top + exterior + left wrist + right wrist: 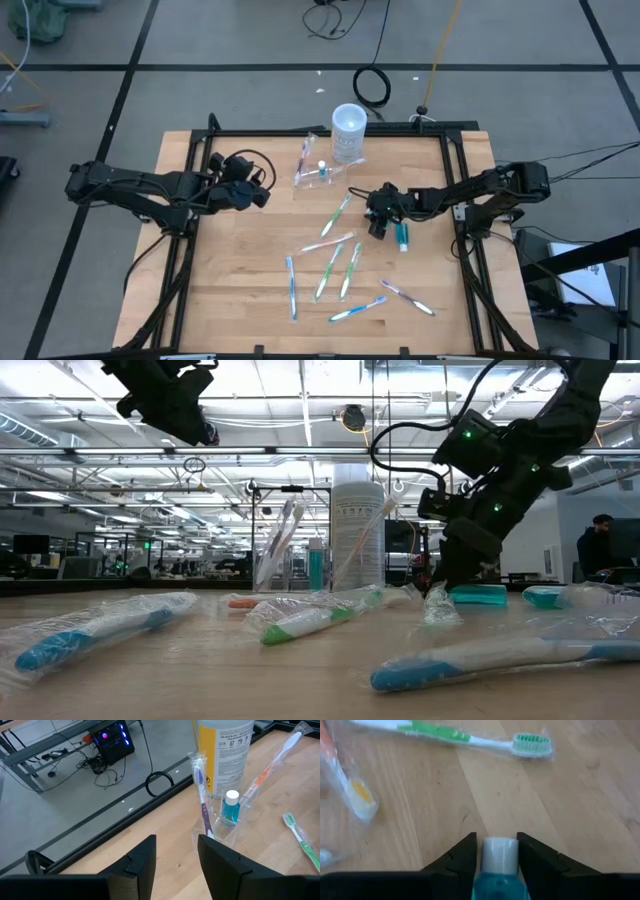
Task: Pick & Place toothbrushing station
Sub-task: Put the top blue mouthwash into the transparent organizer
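A wooden table (240,300) in a black frame. Near its far edge stand a clear holder (318,172) and, just behind it, a large white tub (348,131). Wrapped toothbrushes (329,270) lie scattered from the middle toward the near edge. A teal bottle (403,236) lies toward the right edge.
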You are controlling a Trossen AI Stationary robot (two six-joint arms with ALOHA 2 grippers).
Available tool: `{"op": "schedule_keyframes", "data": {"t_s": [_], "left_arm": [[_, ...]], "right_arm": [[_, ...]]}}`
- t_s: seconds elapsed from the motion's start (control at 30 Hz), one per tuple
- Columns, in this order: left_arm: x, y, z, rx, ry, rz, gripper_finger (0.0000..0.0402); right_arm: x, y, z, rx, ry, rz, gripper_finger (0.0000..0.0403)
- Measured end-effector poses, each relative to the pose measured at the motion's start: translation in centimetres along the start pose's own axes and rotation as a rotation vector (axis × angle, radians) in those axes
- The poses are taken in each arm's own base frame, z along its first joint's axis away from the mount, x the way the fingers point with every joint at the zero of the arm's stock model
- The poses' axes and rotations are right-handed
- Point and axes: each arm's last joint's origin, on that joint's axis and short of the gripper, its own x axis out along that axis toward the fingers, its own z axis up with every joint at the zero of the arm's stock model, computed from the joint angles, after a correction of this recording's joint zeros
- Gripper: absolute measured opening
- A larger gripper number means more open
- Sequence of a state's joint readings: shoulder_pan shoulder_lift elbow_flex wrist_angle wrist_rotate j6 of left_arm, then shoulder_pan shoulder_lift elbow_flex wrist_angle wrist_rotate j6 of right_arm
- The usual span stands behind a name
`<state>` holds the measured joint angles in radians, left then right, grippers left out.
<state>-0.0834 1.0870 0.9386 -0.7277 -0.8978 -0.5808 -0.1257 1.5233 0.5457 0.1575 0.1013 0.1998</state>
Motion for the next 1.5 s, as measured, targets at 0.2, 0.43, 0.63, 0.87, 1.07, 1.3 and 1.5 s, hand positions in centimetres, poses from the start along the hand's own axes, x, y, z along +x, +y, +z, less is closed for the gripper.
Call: {"op": "schedule_keyframes", "data": {"t_s": [0.2,0.43,0.63,0.87,1.07,1.3,1.5], "left_arm": [[0.0,0.0,0.0,0.000,0.001,-0.001,0.0152],[0.0,0.0,0.0,0.000,0.001,-0.002,0.0152],[0.0,0.0,0.0,0.000,0.001,-0.002,0.0152],[0.0,0.0,0.0,0.000,0.001,-0.002,0.0152],[0.0,-0.2,0.1,-0.042,0.003,-0.025,0.0152],[1.4,-2.2,-0.3,-0.017,0.042,-0.072,0.0152],[4.1,-6.3,-1.5,0.164,0.123,-0.254,0.0152]], "right_arm": [[0.0,0.0,0.0,0.025,0.003,0.001,0.0097],[0.0,0.0,0.0,0.024,0.003,0.001,0.0097],[0.0,0.2,0.8,0.002,-0.095,0.029,0.0096],[-0.4,0.6,2.8,-0.029,-0.310,0.083,0.0095],[-1.5,1.0,5.1,-0.099,-0.574,0.125,0.0095],[-4.2,1.2,7.8,-0.216,-0.942,0.367,0.0098],[-5.3,0.4,8.5,-0.217,-1.030,0.552,0.0100]]}}
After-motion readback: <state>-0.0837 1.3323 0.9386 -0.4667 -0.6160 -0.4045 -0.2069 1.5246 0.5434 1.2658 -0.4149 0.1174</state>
